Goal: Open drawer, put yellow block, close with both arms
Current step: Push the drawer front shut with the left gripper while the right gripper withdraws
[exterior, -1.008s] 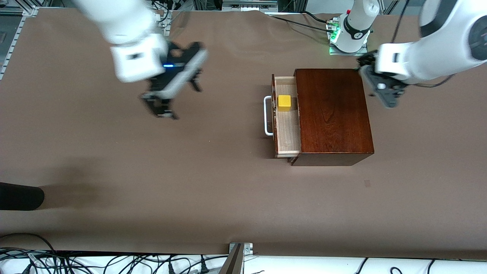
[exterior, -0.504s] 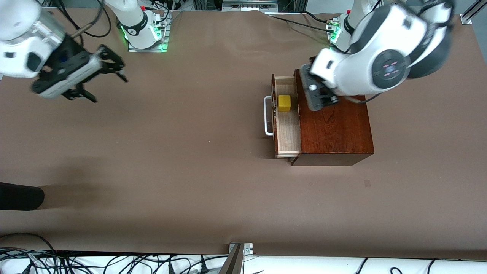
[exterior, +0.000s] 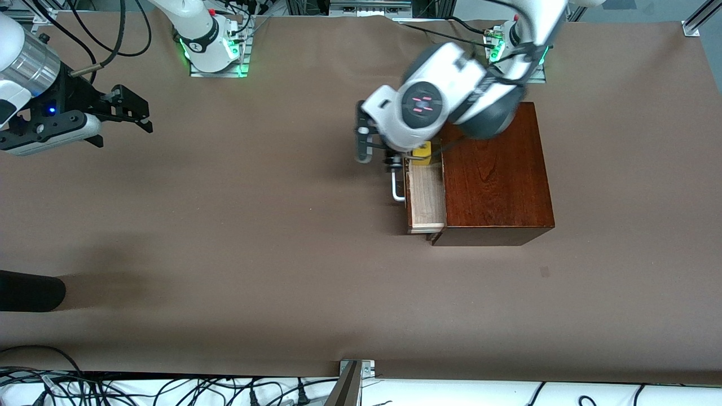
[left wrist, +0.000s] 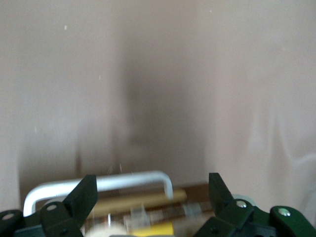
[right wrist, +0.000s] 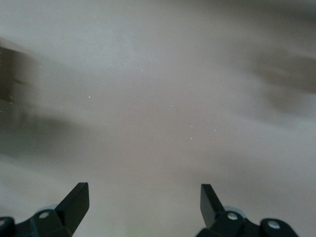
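Observation:
The drawer (exterior: pixel 426 200) stands pulled out of the mahogany box (exterior: pixel 496 169), its white handle (exterior: pixel 397 189) toward the right arm's end of the table. The yellow block (exterior: pixel 422 152) lies in the tray, partly hidden under the left arm. My left gripper (exterior: pixel 393 160) hangs open over the drawer's front and handle. In the left wrist view its fingers (left wrist: pixel 84 195) stand wide apart above the handle (left wrist: pixel 98 183), with the block (left wrist: pixel 152 230) just below them. My right gripper (exterior: pixel 127 110) is open and empty over bare table at the right arm's end, as the right wrist view (right wrist: pixel 143 195) shows.
A dark rounded object (exterior: pixel 28 290) lies at the table's edge toward the right arm's end, nearer the front camera. The arm bases (exterior: pixel 211 45) stand along the table's top edge. Cables run along the front edge.
The left arm has swung from over the box's top to over the drawer's front and handle. The right gripper has moved well toward the right arm's end. The drawer and block have not moved.

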Available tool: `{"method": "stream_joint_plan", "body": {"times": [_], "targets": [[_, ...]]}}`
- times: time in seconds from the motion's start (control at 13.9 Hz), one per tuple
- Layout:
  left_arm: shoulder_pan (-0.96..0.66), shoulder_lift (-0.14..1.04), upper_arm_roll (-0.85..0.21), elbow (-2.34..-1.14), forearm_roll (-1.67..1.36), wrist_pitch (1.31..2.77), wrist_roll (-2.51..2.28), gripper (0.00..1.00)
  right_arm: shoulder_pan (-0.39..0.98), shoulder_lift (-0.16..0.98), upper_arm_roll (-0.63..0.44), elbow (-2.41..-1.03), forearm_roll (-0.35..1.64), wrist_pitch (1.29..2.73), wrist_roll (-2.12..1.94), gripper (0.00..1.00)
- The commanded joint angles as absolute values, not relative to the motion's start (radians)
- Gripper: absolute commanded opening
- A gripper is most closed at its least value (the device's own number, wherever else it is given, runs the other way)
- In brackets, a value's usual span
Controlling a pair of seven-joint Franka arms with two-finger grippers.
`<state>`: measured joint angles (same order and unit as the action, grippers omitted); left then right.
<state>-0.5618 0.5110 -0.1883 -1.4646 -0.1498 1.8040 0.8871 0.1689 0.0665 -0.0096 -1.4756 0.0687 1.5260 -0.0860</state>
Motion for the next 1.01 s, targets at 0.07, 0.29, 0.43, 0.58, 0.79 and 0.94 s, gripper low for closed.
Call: {"method": "stream_joint_plan", "body": {"times": [0.07,0.29,0.43,0.58,0.79,0.94], "targets": [[-0.607,0.597,-0.181,-1.428,-0.062,1.861,0.911,1.00,0.160,0.069,-0.003,-1.489,0.055,1.489,-0.014,1.00],[-0.601,0.600,-0.179,-1.474,0.004,1.824,0.911,1.00,0.158,0.072,-0.026,-1.483,0.057,1.491,-0.028,1.00],[-0.589,0.600,-0.172,-1.474,0.070,1.754,0.913,1.00,0.158,0.078,-0.032,-1.470,0.058,1.493,-0.025,1.00],[-0.566,0.598,-0.170,-1.471,0.095,1.675,0.914,1.00,0.158,0.083,-0.032,-1.468,0.058,1.490,-0.022,1.00],[-0.526,0.594,-0.166,-1.470,0.097,1.599,0.919,1.00,0.158,0.083,-0.049,-1.460,0.057,1.497,-0.026,1.00],[-0.505,0.594,-0.166,-1.473,0.097,1.577,0.919,1.00,0.158,0.084,-0.051,-1.445,0.031,1.502,-0.029,1.00]]}}
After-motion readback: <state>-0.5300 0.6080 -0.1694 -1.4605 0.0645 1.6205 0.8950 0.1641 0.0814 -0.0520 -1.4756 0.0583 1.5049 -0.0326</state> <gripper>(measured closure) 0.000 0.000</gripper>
